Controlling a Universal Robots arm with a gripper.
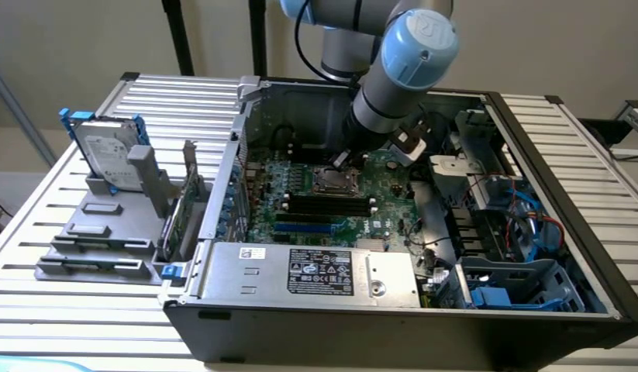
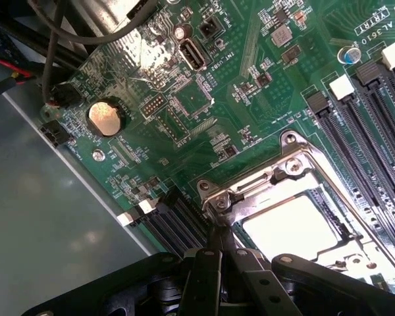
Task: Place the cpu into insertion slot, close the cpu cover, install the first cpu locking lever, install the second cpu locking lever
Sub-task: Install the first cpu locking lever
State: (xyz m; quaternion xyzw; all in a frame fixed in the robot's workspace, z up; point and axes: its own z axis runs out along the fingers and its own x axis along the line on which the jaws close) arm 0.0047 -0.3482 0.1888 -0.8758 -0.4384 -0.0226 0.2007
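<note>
My hand [image 2: 218,253] is lowered into the open computer case [image 1: 567,178] and sits at one edge of the insertion slot [image 1: 336,180], the landmark for all positions below. My fingers [image 2: 210,266] are pressed together to a narrow point. That point touches the silvery metal at the slot's rim, just beside a corner screw; whether anything is pinched between the fingers cannot be determined.

The cpu [image 2: 291,227] lies flat inside the slot, its bright metal top facing up. The cpu cover [image 2: 270,181] is down around it, framing the chip through its cut-out centre. I judge the placing and cover steps done and the lever work in hand, though no lever can be clearly traced.

The long black memory slots [image 2: 365,125] run along both sides of the insertion slot, close to its rim. The coin battery [image 2: 106,118] sits well apart from it on the green motherboard [image 2: 250,79].

Risks from this position:
- If my fingertip slides off the rim, it may scrape the board just beside the slot, where small components are dense.
- Uneven downward force on the cover may tilt the chip and stress the contacts below.
- A sideways drift toward the memory slots may catch their white end latches.
</note>
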